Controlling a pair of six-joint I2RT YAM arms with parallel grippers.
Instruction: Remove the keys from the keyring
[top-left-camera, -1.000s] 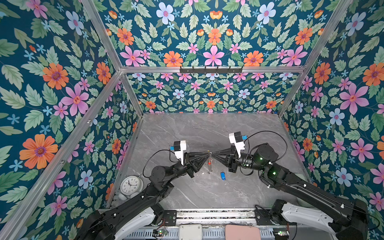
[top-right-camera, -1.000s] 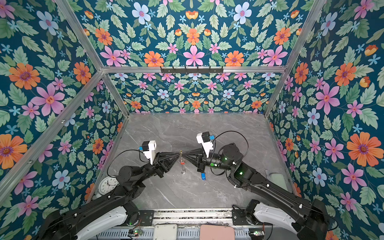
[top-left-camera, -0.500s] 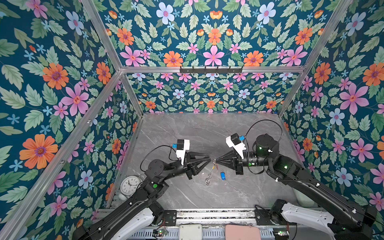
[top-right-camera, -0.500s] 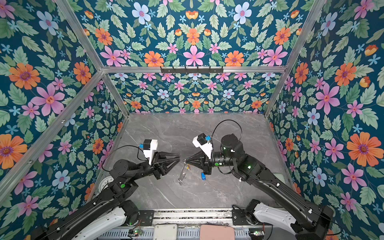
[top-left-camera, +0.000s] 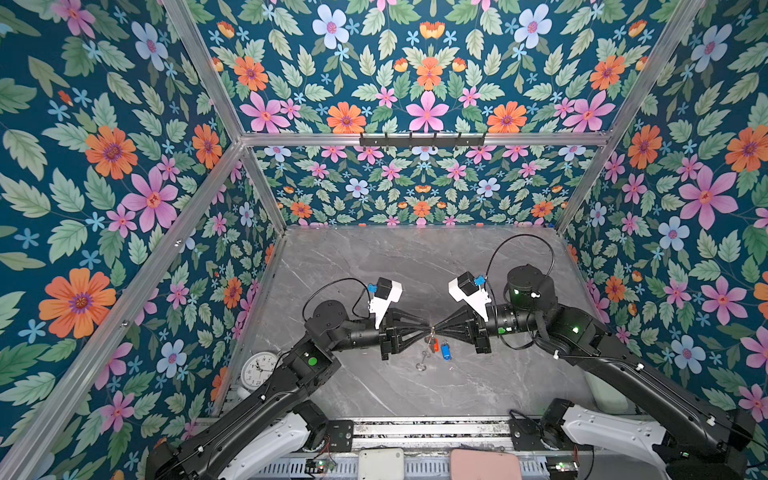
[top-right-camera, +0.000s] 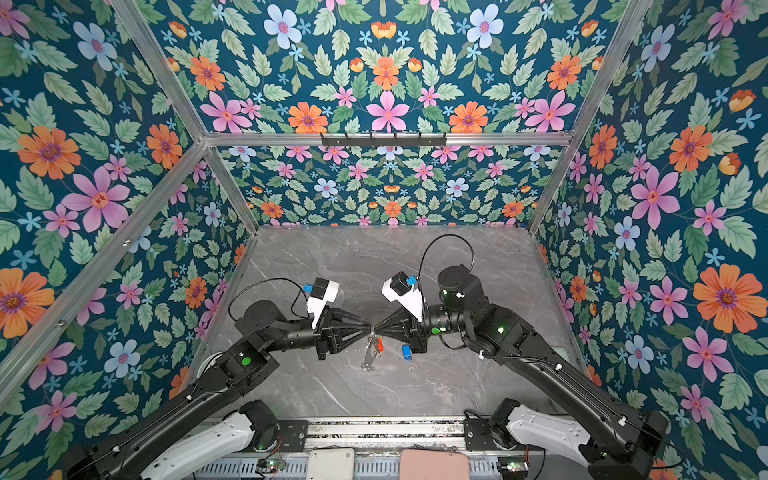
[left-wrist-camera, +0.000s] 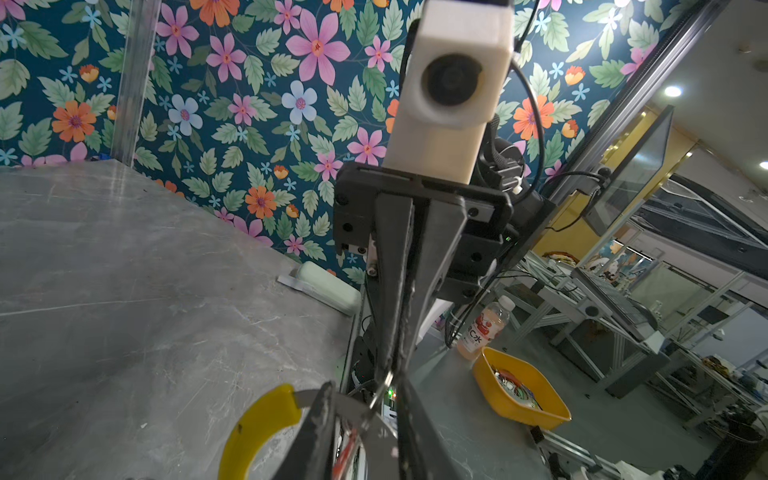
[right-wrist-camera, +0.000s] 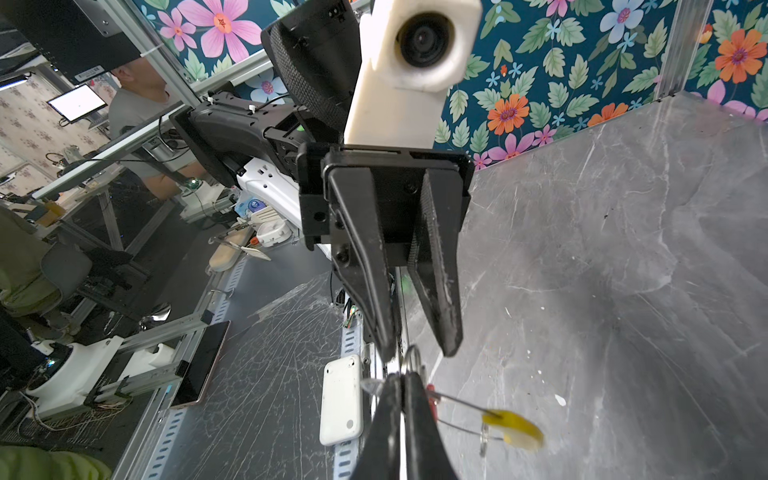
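Note:
The keyring (top-left-camera: 423, 354) hangs as a thin grey hoop from my right gripper (top-left-camera: 435, 329), which is shut on its upper rim; its yellow sleeve (right-wrist-camera: 513, 424) shows in the right wrist view. A key with a red-orange tag (top-left-camera: 434, 344) dangles on the hoop just under the fingertips. A second key with a blue tag (top-left-camera: 445, 351) lies on the table beside it, off the hoop. My left gripper (top-left-camera: 428, 330) meets the right one tip to tip. Its jaws stand narrowly apart around a small silver ring (right-wrist-camera: 411, 359) on the hoop, with nothing clamped.
A white clock (top-left-camera: 259, 368) sits at the table's front left corner by the left arm. A pale green object (left-wrist-camera: 328, 286) lies at the right edge near the wall. Floral walls close in three sides; a metal rail (top-left-camera: 428, 430) runs along the front.
Half a second ago the left gripper was drawn back to the left, clear of the hoop. It has moved right again to the right gripper's tip. The blue-tagged key stayed put.

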